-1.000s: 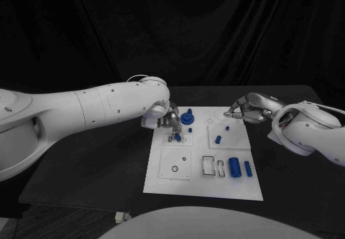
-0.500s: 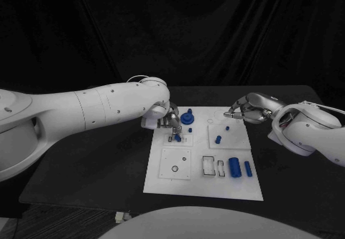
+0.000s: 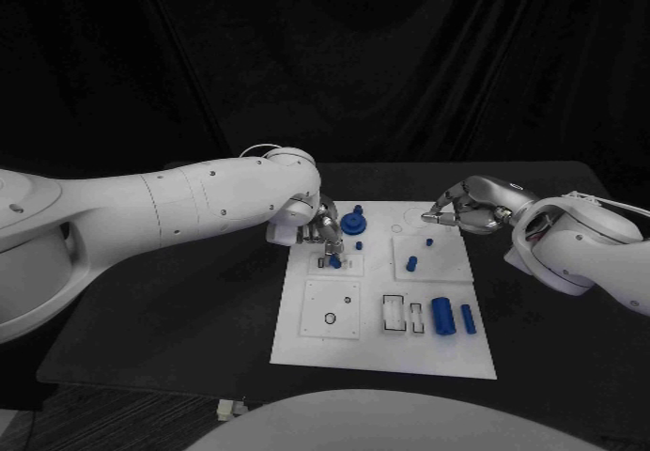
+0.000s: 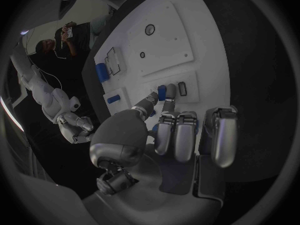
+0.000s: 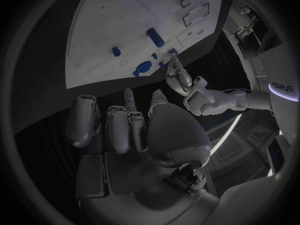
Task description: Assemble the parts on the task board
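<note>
The left hand [image 3: 319,228] reaches over the upper left of the task board [image 3: 383,349] on the black bench [image 3: 190,301], thumb and a fingertip pinching a small blue peg [image 3: 334,260] just under them, at a slot in the board. To its right stand a blue knobbed part [image 3: 353,223] and, nearer the robot, two blue cylinders [image 3: 441,315]. The right hand [image 3: 468,209] hovers at the board's far right corner, fingers curled on nothing. No writing is readable on the board. Nothing has moved since a second ago.
</note>
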{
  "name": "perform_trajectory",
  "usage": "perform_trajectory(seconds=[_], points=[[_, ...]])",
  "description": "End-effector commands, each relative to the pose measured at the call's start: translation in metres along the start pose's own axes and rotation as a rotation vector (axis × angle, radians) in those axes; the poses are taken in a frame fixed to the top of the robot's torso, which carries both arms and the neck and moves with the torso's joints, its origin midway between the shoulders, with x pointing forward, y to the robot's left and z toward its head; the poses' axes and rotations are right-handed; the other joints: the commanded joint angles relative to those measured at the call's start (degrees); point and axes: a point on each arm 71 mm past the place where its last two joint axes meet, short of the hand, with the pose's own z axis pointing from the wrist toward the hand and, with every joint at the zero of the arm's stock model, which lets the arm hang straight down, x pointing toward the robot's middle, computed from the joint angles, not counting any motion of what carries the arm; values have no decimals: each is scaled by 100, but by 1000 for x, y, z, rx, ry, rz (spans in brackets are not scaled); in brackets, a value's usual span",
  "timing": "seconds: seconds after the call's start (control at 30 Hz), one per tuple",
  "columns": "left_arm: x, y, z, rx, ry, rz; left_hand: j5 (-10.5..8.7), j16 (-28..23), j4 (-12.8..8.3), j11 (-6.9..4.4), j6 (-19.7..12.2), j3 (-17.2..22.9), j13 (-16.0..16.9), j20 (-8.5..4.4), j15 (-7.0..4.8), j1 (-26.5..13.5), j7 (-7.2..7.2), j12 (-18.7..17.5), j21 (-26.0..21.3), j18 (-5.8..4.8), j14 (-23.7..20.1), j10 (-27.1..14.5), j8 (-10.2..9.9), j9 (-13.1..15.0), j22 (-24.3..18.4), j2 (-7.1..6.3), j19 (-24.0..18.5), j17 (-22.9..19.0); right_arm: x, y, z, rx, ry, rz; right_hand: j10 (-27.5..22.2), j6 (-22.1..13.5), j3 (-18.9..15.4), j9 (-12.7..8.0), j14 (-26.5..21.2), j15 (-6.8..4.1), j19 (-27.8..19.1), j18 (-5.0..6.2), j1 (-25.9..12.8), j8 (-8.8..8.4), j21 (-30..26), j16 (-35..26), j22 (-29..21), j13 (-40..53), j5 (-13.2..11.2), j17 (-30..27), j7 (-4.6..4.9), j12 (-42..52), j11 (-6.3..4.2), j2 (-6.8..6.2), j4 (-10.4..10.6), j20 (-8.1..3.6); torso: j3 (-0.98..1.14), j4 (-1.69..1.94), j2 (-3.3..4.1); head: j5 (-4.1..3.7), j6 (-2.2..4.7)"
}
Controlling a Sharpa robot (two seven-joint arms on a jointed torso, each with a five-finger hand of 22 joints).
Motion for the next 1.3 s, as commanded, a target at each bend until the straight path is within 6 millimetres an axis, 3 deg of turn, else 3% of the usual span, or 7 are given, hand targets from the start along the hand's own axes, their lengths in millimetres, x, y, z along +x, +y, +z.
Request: perform_trajectory(seconds=[0.03,0.17,0.33,0.5,0.8,0.93,1.3], points=[[3,-2,2,12,13,4,-33,15,34,-16,-4,-13,1506,-23,-24,-30,12,-3,-20,100,605,597,-29,8,779,-8,44,1509,2,-1,0,15,7,-1,354,-29,-36,5,238,41,-33,60,45,10,-22,-22,950,1067,35,94,22,-28,36,6,15,0,0,1,1,-3,-1],[3,-2,2,11,15,3,-63,15,70,-11,-16,-50,1506,-22,-22,-52,19,-3,-39,104,605,597,-37,9,766,-30,34,1509,2,-1,-1,16,7,-1,352,-30,-37,5,238,41,-34,61,47,9,-27,-23,949,1062,36,93,23,-31,36,7,15,0,0,2,1,-11,-1],[3,-2,3,11,16,2,-243,15,287,3,-32,-243,1506,-12,-7,-224,42,-3,-90,114,605,597,-54,15,733,-97,11,1509,2,-2,-1,16,9,-1,352,-30,-37,5,238,41,-34,61,47,9,-27,-23,949,1062,36,93,23,-31,36,7,15,0,0,1,2,-7,-1],[4,-2,4,11,17,2,-228,15,389,10,-35,-343,1506,-9,-5,-284,42,-3,-118,121,605,597,-56,20,714,-116,-2,1509,3,-2,-1,17,10,0,352,-30,-37,5,238,41,-34,61,47,9,-27,-23,949,1062,36,93,23,-31,36,7,15,0,-1,1,2,-13,-1],[5,-4,4,15,18,4,-188,15,376,5,-48,-344,1506,-10,-9,-188,36,-3,-142,126,605,597,-61,24,700,-101,-11,1509,3,-3,-1,19,12,0,352,-31,-43,4,239,41,-35,61,49,8,-29,-21,948,1063,36,95,24,-31,37,10,17,1,-1,1,1,-6,-1],[5,-5,4,16,17,4,-91,15,269,-13,-40,-276,1506,-20,-24,35,15,-3,-155,128,605,597,-53,37,697,-66,-10,1509,3,-3,-1,20,12,-1,352,-31,-43,4,239,41,-35,61,49,8,-29,-21,948,1063,36,95,24,-31,37,10,17,1,-1,1,2,-4,-1],[4,-3,4,16,12,-1,-178,15,337,-6,-36,-344,1506,-22,-21,-18,30,-3,-186,134,605,597,-52,42,678,-91,-21,1509,4,-5,-2,23,16,-1,352,-31,-43,4,239,41,-35,61,49,8,-29,-21,948,1063,36,95,24,-31,37,10,17,1,1,4,0,-10,-1]])
